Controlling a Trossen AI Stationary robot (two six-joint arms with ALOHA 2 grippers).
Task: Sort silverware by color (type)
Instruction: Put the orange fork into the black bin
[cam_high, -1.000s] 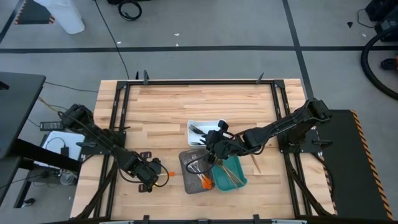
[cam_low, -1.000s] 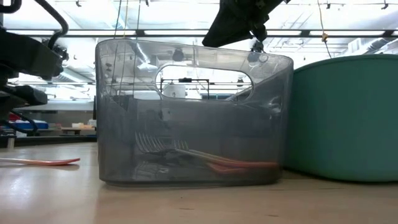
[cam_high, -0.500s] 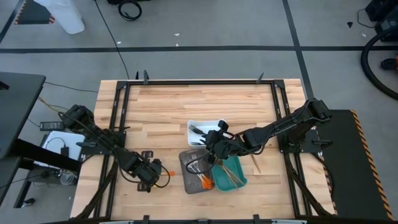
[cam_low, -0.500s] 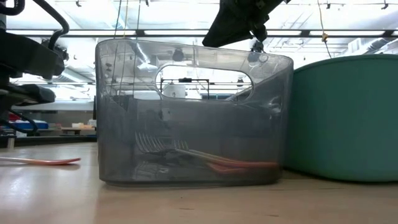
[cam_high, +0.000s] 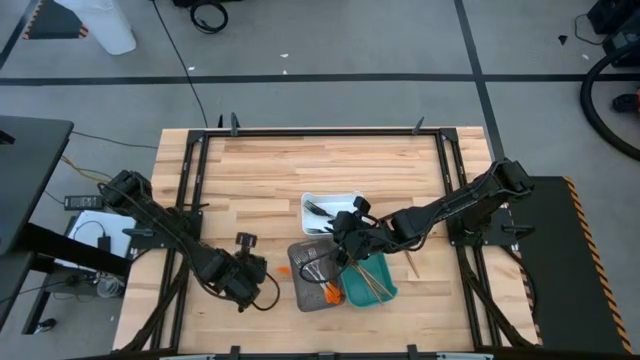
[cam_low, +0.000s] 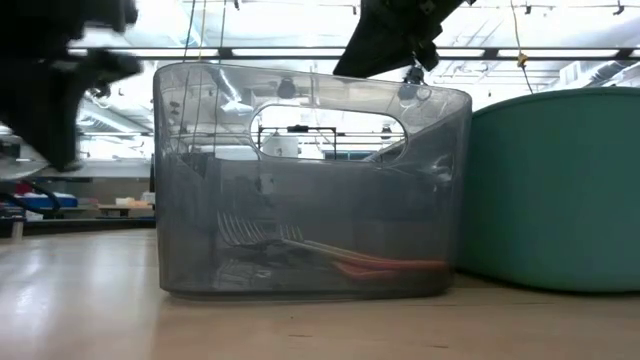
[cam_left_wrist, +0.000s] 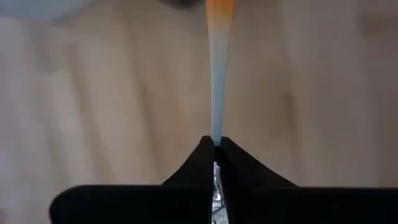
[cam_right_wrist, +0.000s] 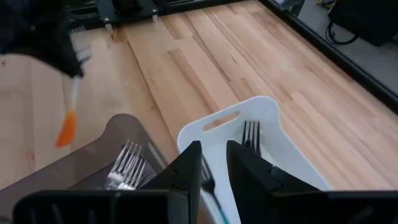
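High view: wooden table (cam_high: 270, 170), grey floor (cam_high: 330, 40)

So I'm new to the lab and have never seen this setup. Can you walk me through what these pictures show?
It is a robot with two dark arms at a wooden table, each ending in a two-finger gripper. One camera looks straight down, one sits at table height, and one rides on each wrist.

From above, three small trays stand together: a white tray, a grey tray and a teal tray, holding forks and other silverware. One gold piece lies loose on the wood beside the teal tray.

The left gripper is shut on an orange-tipped utensil, held in the air near the grey tray. The right gripper hangs over the trays; its wrist camera shows the fingers slightly apart, holding nothing.

The table-height camera mostly sees the grey tray's clear wall up close.
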